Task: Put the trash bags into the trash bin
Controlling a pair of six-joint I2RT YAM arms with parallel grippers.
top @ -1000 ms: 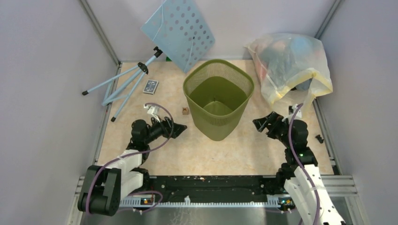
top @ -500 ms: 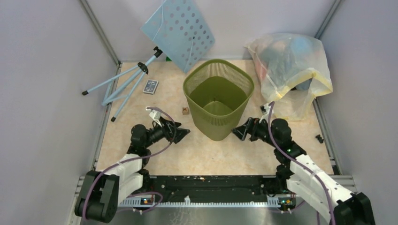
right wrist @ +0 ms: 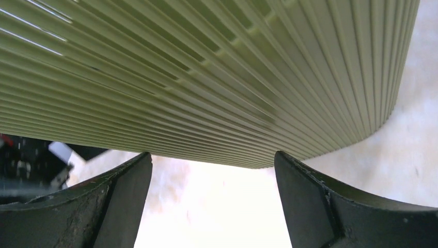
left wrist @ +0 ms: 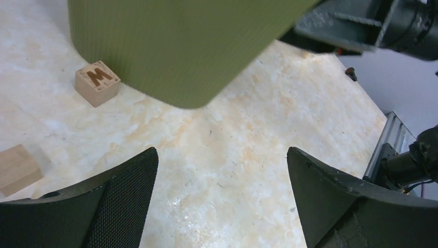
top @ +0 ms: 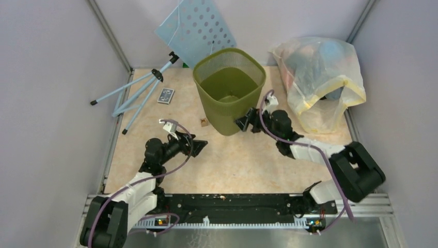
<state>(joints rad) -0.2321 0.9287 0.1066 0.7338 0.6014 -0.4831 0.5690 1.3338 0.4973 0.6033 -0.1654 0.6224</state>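
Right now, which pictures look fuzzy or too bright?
Left wrist view: the trash bin is smeared smooth, its mesh lost, while the M block looks sharp. Right wrist view: the bin's ribs blur in the middle and the table below glares white. Top view: crisp, evenly lit.

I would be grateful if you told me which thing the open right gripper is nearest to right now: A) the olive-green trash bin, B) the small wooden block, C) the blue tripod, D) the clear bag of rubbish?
A: the right wrist view shows the ribbed wall of the trash bin just ahead of the open right gripper, and the top view puts it low against the bin's side.
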